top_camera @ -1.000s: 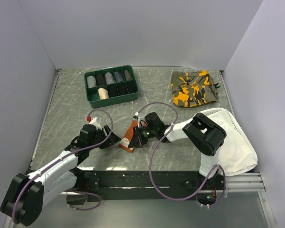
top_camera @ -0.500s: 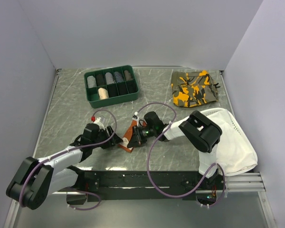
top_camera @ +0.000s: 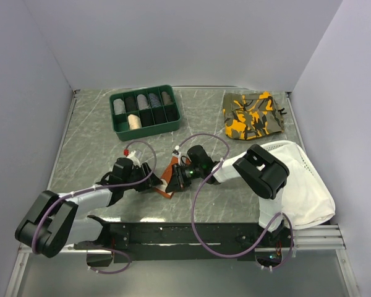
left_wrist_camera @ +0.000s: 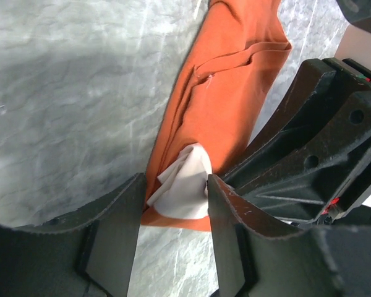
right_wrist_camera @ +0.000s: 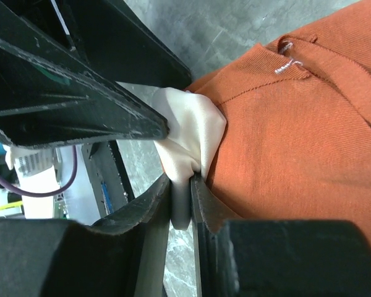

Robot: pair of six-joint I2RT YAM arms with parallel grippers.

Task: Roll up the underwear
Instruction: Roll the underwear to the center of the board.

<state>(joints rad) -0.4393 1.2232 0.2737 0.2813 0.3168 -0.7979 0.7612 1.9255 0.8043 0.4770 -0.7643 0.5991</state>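
Observation:
The underwear (top_camera: 167, 180), rust-orange with a cream-white panel, lies folded on the grey table between the two arms. My right gripper (top_camera: 178, 177) is shut on a fold of its white panel (right_wrist_camera: 195, 133), and the cloth fills the narrow gap at my right gripper (right_wrist_camera: 180, 183). From the other side my left gripper (top_camera: 151, 183) reaches the same end. In the left wrist view the left gripper (left_wrist_camera: 175, 185) is open, its jaws on either side of the white panel (left_wrist_camera: 185, 185); the right-hand finger (left_wrist_camera: 226, 210) touches it. The orange body (left_wrist_camera: 229, 80) stretches away beyond.
A green tray (top_camera: 172, 124) of rolled items stands at the back centre-left. A camouflage garment (top_camera: 253, 114) lies at the back right. A large white cloth (top_camera: 306, 185) lies at the right by the right arm's base. The table's front edge runs just below the grippers.
The left gripper has moved right up to the underwear's end and its jaws have narrowed around the white panel. The right gripper keeps the fold; its grip looks slightly looser.

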